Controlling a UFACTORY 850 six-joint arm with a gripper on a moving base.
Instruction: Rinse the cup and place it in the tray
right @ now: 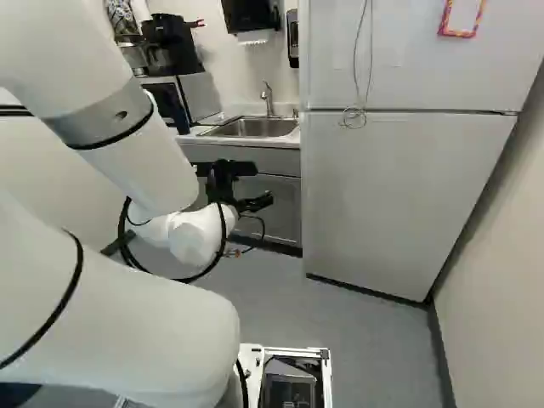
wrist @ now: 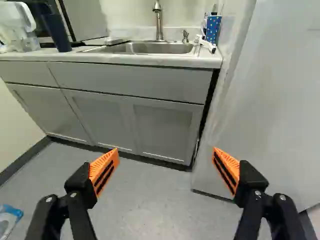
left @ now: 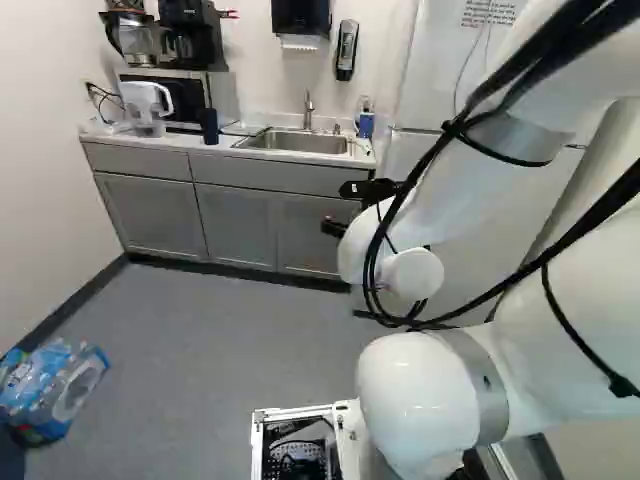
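My gripper [right: 223, 183] is held out ahead of the counter's cabinets in the right base view. In the wrist view the gripper [wrist: 165, 167] stands wide open, with only floor, cabinet fronts and the fridge seen beyond its orange pads. A tall dark blue cup [wrist: 56, 31] stands upright on the counter, between the white pitcher and the sink [left: 295, 142]; the gripper is well short of it. A faucet [wrist: 159, 22] rises behind the basin. A low, pale, flat thing [wrist: 116, 40] lies at the sink's edge on the cup's side; I cannot tell whether it is the tray.
A blue dotted holder [wrist: 213, 27] with brushes stands at the counter's other end. The pitcher [left: 146, 108], microwave [left: 180, 100] and coffee maker are beyond the cup. A tall white fridge [right: 391, 195] stands beside the counter. Wrapped bottles [left: 55, 388] lie on the floor.
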